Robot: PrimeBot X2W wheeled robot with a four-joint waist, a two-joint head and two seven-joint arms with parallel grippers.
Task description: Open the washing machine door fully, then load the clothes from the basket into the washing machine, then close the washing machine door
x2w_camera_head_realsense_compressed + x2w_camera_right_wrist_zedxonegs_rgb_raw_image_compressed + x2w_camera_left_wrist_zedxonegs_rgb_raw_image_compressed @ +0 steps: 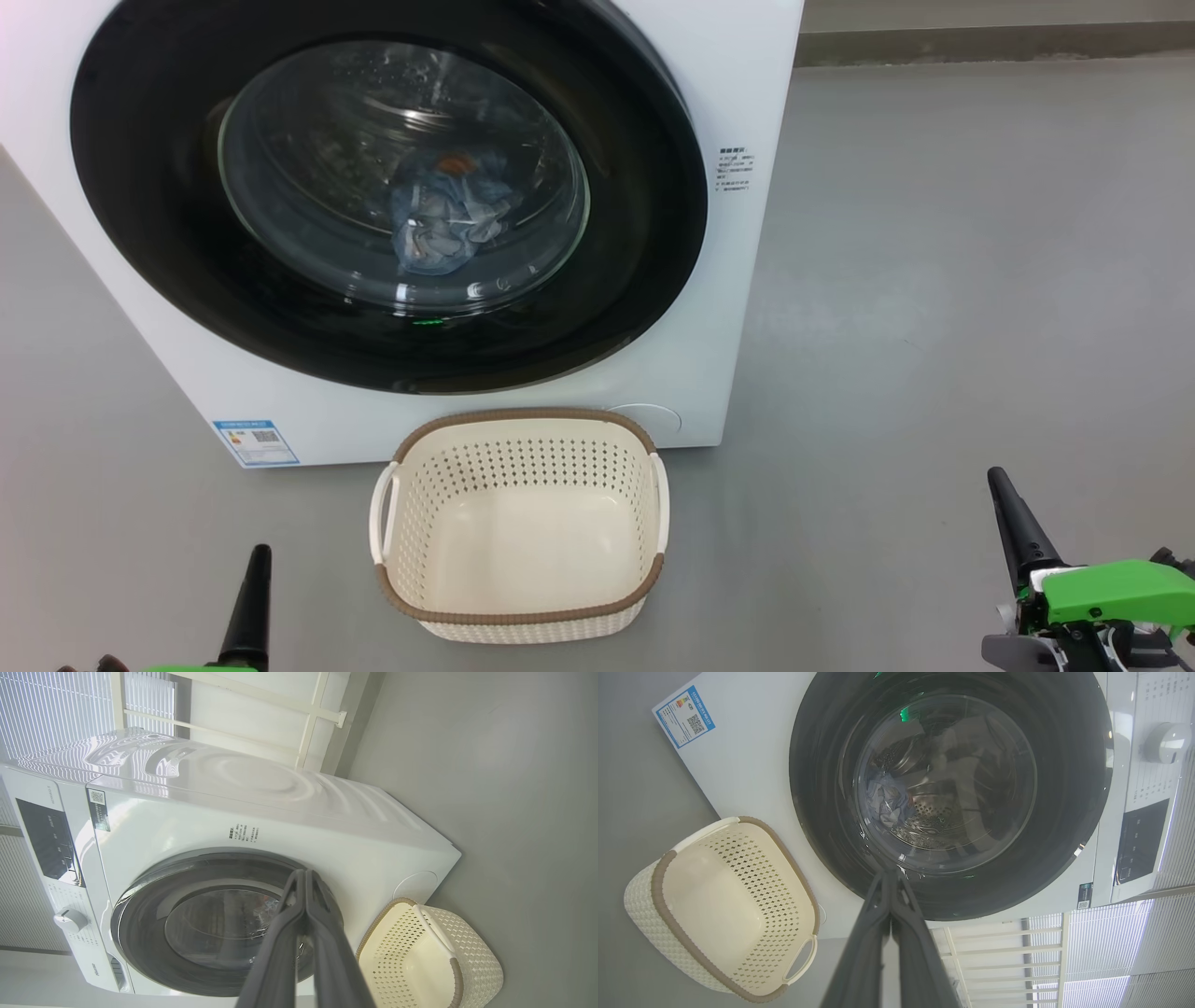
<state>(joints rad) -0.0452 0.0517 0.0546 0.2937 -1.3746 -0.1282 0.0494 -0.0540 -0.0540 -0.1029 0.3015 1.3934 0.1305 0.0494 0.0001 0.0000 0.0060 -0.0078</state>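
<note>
Right wrist shows me the dial point(70, 919); head, the blue label point(255, 442). Washing machine door point(308, 187) shut, clothes point(448, 219) inside. Left gripper point(892, 877), right gripper point(306, 875) clenched empty.

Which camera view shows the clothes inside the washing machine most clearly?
The head view: the clothes sit mid-window behind the washing machine door, light blue with an orange patch, facing the camera. The left wrist view shows them smaller and dimmer. The right wrist view gives barely a coloured trace amid reflections.

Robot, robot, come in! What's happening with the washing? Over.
Left claw shut, right claw shut, both empty. Washing machine door closed, clothes inside the drum. Basket empty. Nothing in the way.
</note>
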